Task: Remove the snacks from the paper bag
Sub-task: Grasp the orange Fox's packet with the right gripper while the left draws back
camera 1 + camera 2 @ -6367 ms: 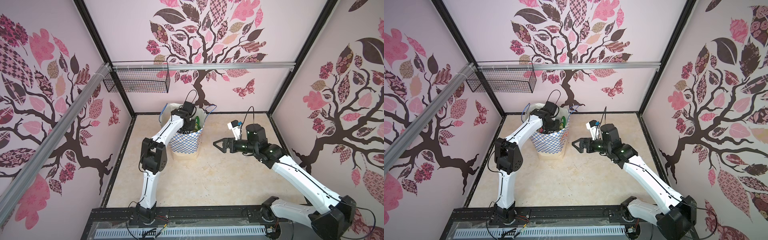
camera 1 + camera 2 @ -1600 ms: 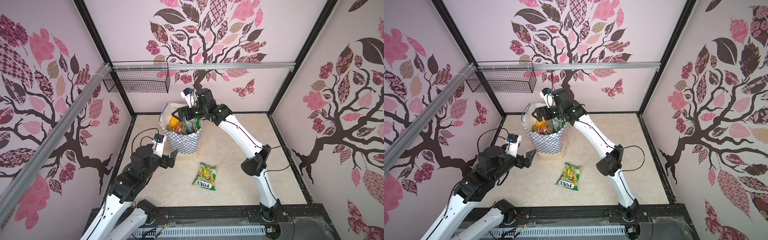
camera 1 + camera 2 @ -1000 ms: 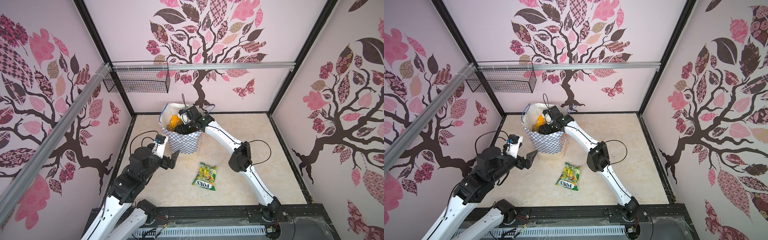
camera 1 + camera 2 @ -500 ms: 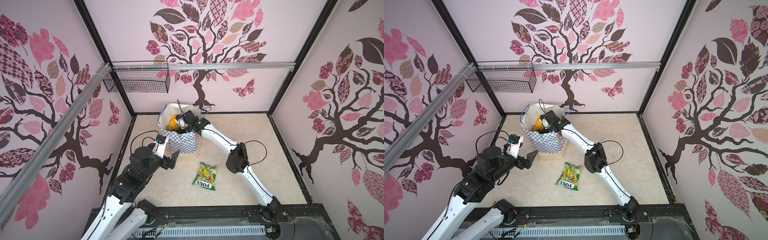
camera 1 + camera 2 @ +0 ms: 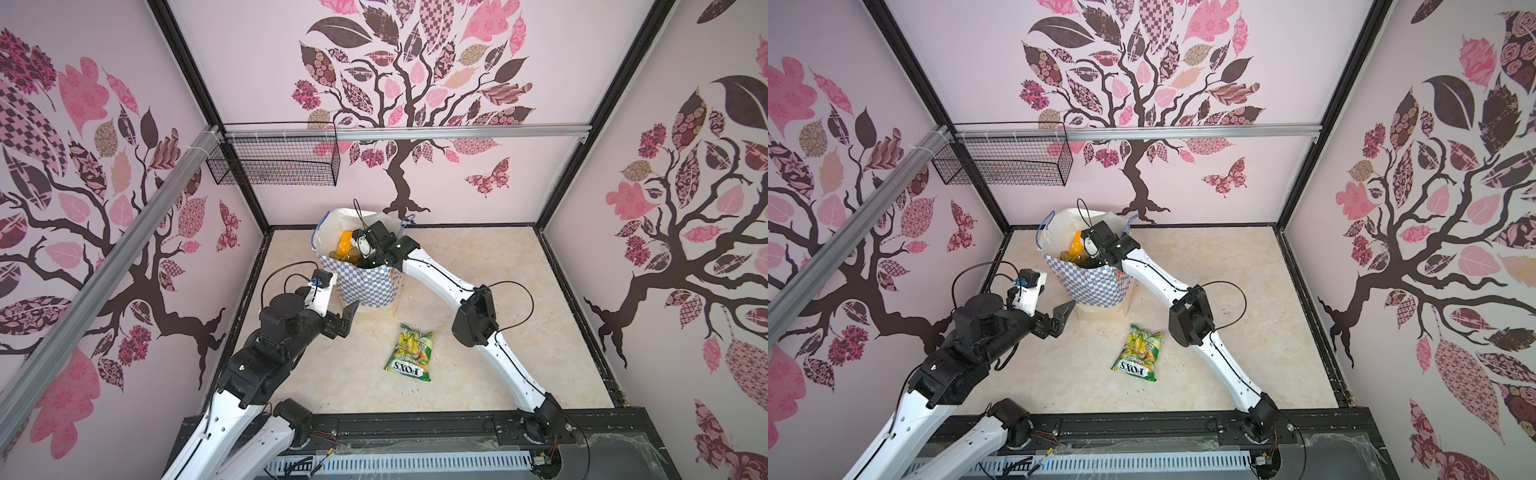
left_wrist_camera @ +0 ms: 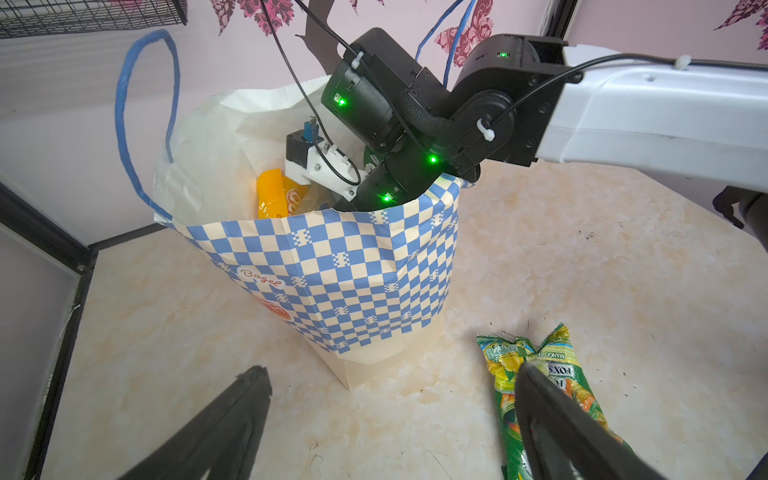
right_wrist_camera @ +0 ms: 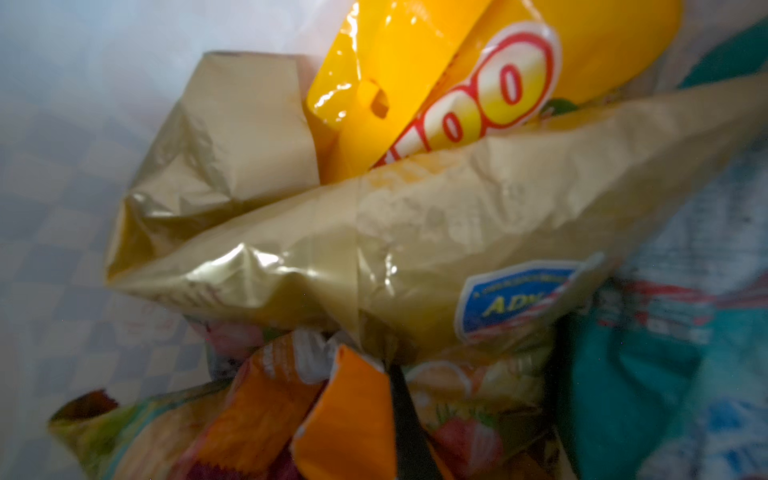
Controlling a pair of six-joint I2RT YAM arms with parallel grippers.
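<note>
Paper bag (image 5: 365, 286): right arm (image 5: 436, 276) wrist-deep inside, left arm (image 5: 282, 320) alongside.

Left arm (image 5: 253, 370) raised and bent forward from the near edge; left gripper (image 5: 348, 318) held high and level, its jaws spread wide; right arm (image 5: 436, 280) stretched forward across the middle, wrist tipped steeply down; right gripper (image 7: 400, 411) pointing downward, jaws pressed together.

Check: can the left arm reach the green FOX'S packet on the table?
Probably yes. The left claw hangs open beside the paper bag, the green packet lies in the open nearby, and the right arm is up in the bag.
</note>
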